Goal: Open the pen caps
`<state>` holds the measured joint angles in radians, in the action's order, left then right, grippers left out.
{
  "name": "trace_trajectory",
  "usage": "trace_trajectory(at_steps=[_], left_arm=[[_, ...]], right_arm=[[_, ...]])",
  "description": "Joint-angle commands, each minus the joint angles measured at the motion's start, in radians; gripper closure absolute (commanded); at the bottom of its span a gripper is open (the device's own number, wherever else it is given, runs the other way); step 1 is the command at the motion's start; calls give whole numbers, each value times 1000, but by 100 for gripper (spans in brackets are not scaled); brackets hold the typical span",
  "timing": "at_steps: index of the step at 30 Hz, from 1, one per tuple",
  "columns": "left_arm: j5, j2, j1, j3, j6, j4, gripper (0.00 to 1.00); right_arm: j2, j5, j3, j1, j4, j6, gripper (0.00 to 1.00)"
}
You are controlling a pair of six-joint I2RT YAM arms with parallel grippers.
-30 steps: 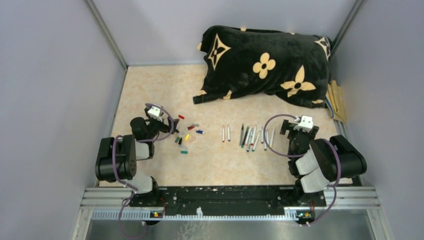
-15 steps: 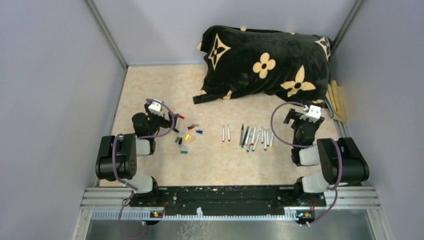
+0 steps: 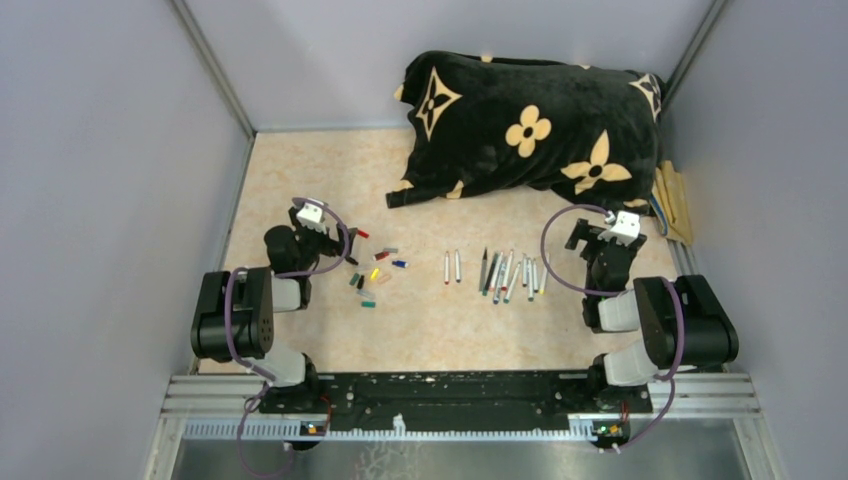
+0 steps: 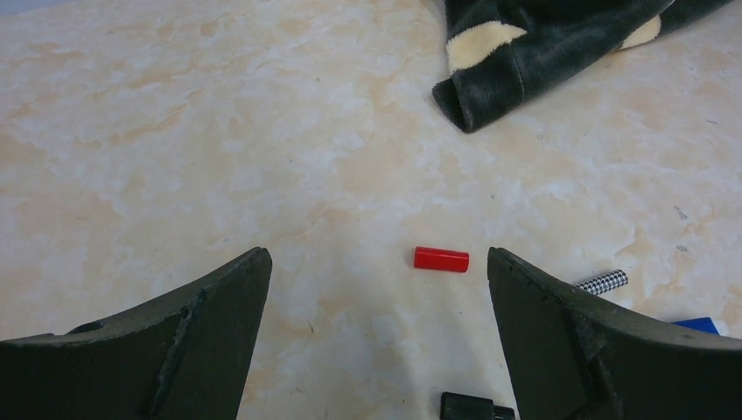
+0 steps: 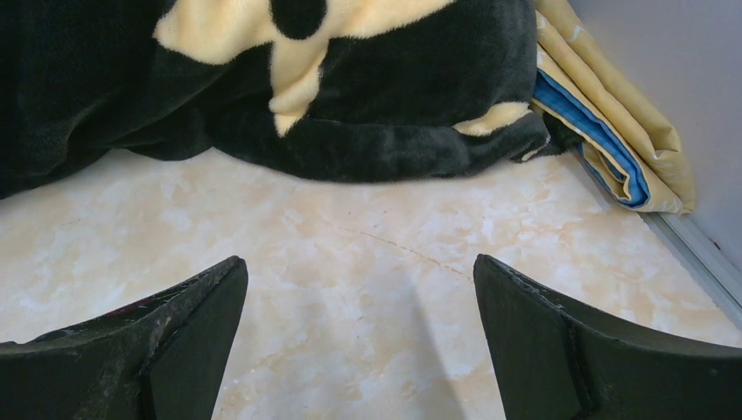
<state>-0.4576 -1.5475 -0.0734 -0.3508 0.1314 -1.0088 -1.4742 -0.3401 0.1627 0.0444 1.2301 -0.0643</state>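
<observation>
Coloured pen caps point(image 3: 374, 273) in a loose cluster, left of flat grey pens point(image 3: 507, 272).

Open tabletop point(image 3: 420, 230) between scattered pen caps point(image 3: 372, 272) and pens point(image 3: 505, 272); black pillow point(image 3: 530, 125) across the far right

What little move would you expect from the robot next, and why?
Probably draw the right gripper back toward its base. It is open, empty and faces the black flower-patterned pillow, away from the row of thin grey pens; small coloured plastic caps lie loose by the open left gripper.
</observation>
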Motion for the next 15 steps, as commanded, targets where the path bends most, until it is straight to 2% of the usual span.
trace_trajectory(at_steps=[1, 15], left_arm=[[11, -6, 11, -13, 2, 6, 1], [11, -3, 11, -5, 1, -5, 1]], right_arm=[[22, 10, -3, -3, 29, -14, 1], [22, 11, -2, -3, 29, -14, 1]])
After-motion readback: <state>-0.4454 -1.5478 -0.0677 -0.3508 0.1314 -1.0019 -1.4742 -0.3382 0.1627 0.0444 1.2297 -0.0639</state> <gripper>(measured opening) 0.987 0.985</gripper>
